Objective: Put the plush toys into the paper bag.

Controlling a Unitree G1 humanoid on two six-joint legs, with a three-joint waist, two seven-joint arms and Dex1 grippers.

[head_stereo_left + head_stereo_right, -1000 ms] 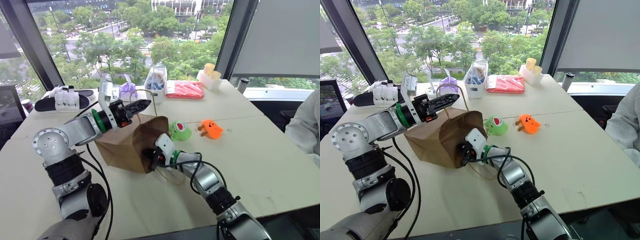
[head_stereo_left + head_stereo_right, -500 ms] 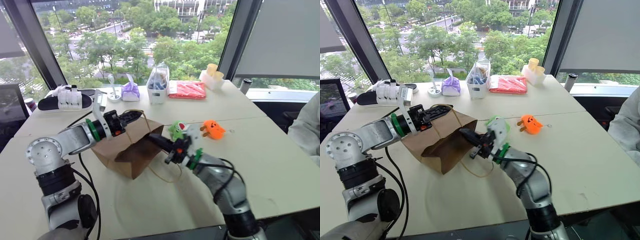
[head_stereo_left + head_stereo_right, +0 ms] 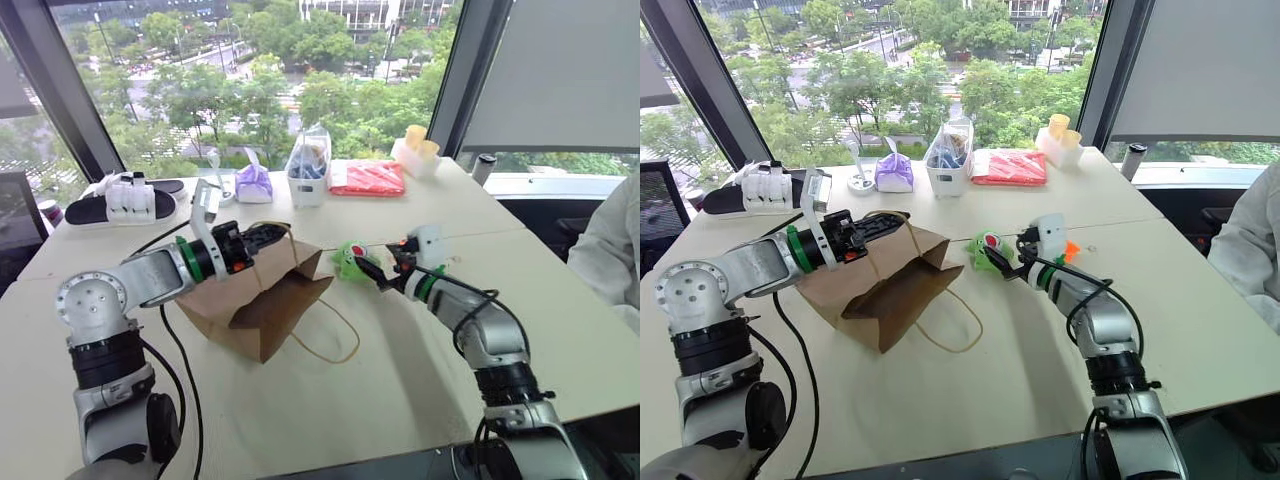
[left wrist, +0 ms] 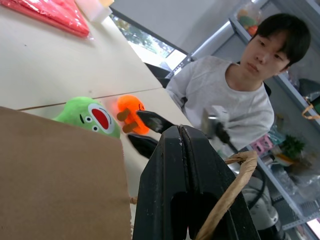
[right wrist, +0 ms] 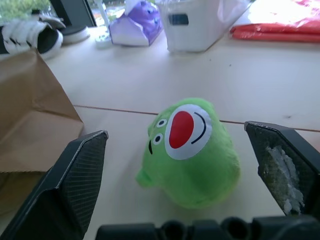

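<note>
Green plush toy [image 5: 192,150] on worktop [image 3: 400,370] beside paper bag [image 3: 255,305] mouth, looks soft, light, squashy; grab round belly. Right gripper [image 5: 187,165] jaws spread wide around it. Left gripper [image 4: 192,150] jaws pinching bag handle [image 4: 227,192].

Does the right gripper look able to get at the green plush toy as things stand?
Probably yes: the right gripper is open, the green plush toy sits on the table between its fingers, nothing between them.

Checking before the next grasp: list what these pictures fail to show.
- Orange plush toy: mostly hidden behind the right gripper in the head views.
- Paper bag interior: only part of it shows through the mouth in the head views.
- Green plush toy: its underside is hidden against the table.
</note>
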